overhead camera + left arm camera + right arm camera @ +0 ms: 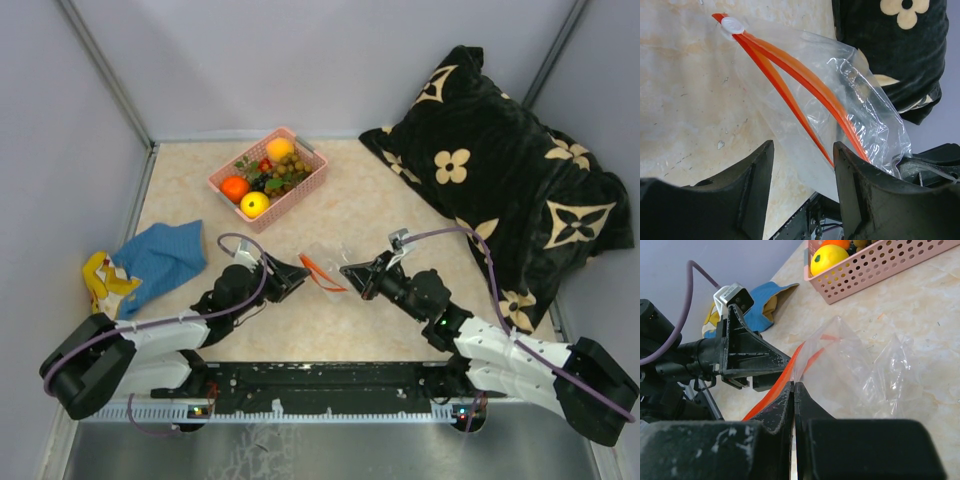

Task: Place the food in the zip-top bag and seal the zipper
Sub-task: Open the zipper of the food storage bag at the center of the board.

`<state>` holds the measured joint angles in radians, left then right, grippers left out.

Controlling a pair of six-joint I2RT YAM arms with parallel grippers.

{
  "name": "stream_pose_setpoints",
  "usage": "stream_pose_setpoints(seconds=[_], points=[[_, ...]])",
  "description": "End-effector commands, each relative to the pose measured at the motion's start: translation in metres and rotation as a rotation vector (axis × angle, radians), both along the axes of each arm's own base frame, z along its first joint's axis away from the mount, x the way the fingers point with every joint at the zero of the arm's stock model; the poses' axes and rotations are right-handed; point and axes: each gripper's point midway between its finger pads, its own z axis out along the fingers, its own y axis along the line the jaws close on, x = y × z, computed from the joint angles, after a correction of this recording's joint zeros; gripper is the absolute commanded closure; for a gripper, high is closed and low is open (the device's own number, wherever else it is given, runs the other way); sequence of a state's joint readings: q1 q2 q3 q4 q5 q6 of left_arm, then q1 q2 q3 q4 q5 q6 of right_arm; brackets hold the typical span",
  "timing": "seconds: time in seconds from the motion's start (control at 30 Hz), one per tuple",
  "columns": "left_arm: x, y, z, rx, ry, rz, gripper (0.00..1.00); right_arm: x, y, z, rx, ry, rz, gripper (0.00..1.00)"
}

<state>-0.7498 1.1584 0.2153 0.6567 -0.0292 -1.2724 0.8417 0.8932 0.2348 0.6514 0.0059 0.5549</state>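
The clear zip-top bag (326, 262) hangs over the table between my two grippers. Its mouth is open, and the two red-orange zipper (805, 80) strips splay apart from a white slider (732, 25). My right gripper (794, 385) is shut on the bag's edge beside the zipper (771, 392) and holds it up. My left gripper (802, 167) is open, and the bag's near flap reaches between its jaws. Its fingers (755, 360) face the bag in the right wrist view. The food sits in the pink basket (303, 190): an orange (235, 187), a yellow fruit (254, 204) and a tan berry cluster (289, 171).
A blue-and-yellow cloth (155, 258) lies at the left wall. A black pillow with cream flowers (500, 180) fills the right side, close behind the bag (890, 55). The basket (880, 265) stands beyond the bag. Grey walls enclose the table.
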Motion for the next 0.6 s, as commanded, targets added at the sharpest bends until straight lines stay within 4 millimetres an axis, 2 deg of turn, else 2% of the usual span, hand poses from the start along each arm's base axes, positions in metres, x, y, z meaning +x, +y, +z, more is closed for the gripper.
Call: stream_pose_setpoints(seconds=[0.0, 0.4, 0.57], points=[[0.006, -0.003, 0.007, -0.017, -0.017, 0.005, 0.44, 0.000, 0.000, 0.018, 0.063, -0.047, -0.004, 1.00], [0.011, -0.029, 0.019, -0.078, -0.039, -0.080, 0.53, -0.003, 0.003, 0.013, 0.058, -0.041, 0.019, 1.00], [0.010, -0.033, 0.021, -0.098, -0.041, -0.098, 0.67, -0.003, 0.002, 0.009, 0.046, -0.033, 0.017, 1.00]])
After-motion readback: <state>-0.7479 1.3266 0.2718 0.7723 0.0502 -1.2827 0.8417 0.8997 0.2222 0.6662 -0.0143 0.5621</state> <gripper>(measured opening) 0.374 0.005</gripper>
